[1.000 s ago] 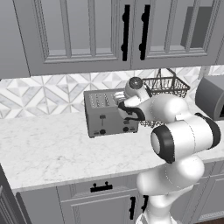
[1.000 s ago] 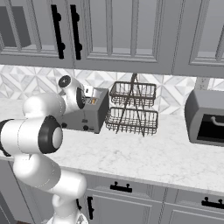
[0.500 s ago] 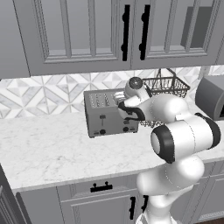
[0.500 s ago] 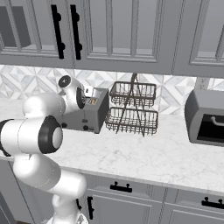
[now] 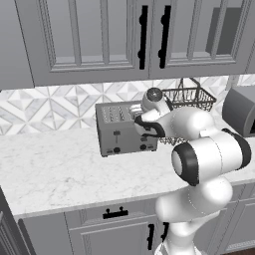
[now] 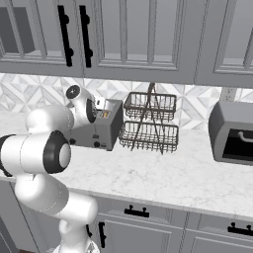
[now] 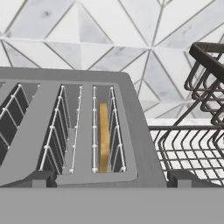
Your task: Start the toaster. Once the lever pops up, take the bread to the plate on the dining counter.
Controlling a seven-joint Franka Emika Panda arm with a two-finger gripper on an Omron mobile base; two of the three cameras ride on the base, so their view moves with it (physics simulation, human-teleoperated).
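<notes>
One hand (image 5: 137,119) hovers, apparently open, over toaster (image 5: 122,130).

White arm (image 5: 199,149) over the toaster (image 5: 124,128)

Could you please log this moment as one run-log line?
gripper: open, above toaster | bread: in slot nearest wire rack | lever: pressed down on bread's side

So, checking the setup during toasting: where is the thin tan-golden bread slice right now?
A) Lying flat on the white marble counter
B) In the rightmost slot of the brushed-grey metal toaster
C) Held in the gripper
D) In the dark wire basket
B: in the hand view the bread slice stands on edge inside the toaster's slot nearest the wire basket.
</notes>
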